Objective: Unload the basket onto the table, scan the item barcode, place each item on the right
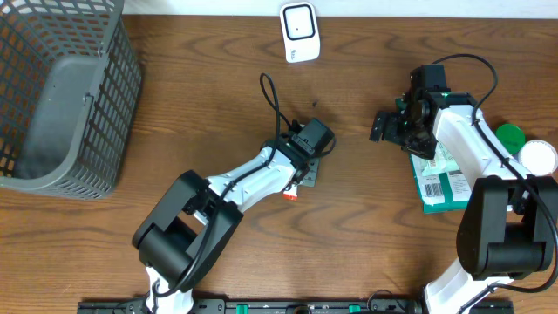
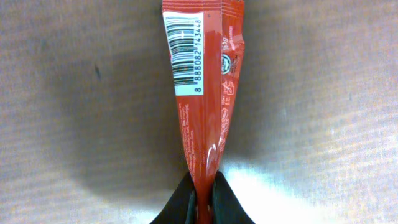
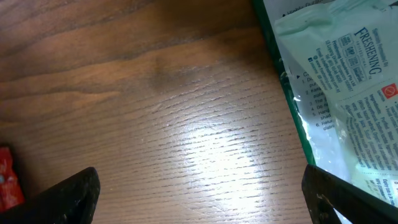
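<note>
Left hand (image 2: 202, 194) tight on slim red sachet (image 2: 205, 106), white barcode (image 2: 185, 53) sideways

A grey mesh basket (image 1: 65, 96) stands well off to the left of the left gripper (image 1: 301, 174). A green-and-white pouch (image 1: 440, 179) lies just right of the right gripper (image 1: 388, 129). Beyond the pouch a green cap (image 1: 509, 135) and a white lid (image 1: 538, 155) sit on the wooden table (image 1: 200, 105).

My red packet (image 2: 202, 93) cut off by the top edge, its lower end swallowed by my left claw (image 2: 202, 199), from overhead only a red sliver showing, green-and-white pack (image 3: 339, 93) running off the right wrist view's edge, its fine print blurred
</note>
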`<action>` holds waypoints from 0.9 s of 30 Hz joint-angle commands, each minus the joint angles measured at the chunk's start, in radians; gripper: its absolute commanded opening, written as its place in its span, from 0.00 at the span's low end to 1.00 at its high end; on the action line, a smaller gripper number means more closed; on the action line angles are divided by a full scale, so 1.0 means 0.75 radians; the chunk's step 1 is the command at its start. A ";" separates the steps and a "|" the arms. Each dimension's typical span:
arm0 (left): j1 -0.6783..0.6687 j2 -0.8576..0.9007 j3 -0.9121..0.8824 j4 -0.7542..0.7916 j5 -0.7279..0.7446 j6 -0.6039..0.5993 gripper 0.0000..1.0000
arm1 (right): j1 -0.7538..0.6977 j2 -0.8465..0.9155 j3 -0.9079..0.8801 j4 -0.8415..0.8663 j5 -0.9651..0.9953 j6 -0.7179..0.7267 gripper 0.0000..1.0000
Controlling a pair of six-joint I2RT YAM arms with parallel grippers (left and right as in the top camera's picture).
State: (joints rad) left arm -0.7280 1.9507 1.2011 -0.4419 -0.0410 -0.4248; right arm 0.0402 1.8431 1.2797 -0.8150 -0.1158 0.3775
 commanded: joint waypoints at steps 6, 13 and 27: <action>-0.004 -0.125 -0.028 -0.039 0.093 0.170 0.07 | -0.012 -0.002 -0.008 -0.002 -0.014 -0.022 0.99; -0.004 -0.192 -0.028 -0.037 0.145 0.542 0.07 | -0.012 -0.001 -0.008 0.007 -0.244 -0.098 0.99; 0.025 -0.343 -0.028 0.028 0.181 0.529 0.07 | 0.027 -0.001 -0.084 0.152 -1.085 -0.166 0.89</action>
State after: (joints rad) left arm -0.7147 1.7267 1.1858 -0.4320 0.0738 -0.0284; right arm 0.0448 1.8427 1.2442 -0.7376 -0.6983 0.2798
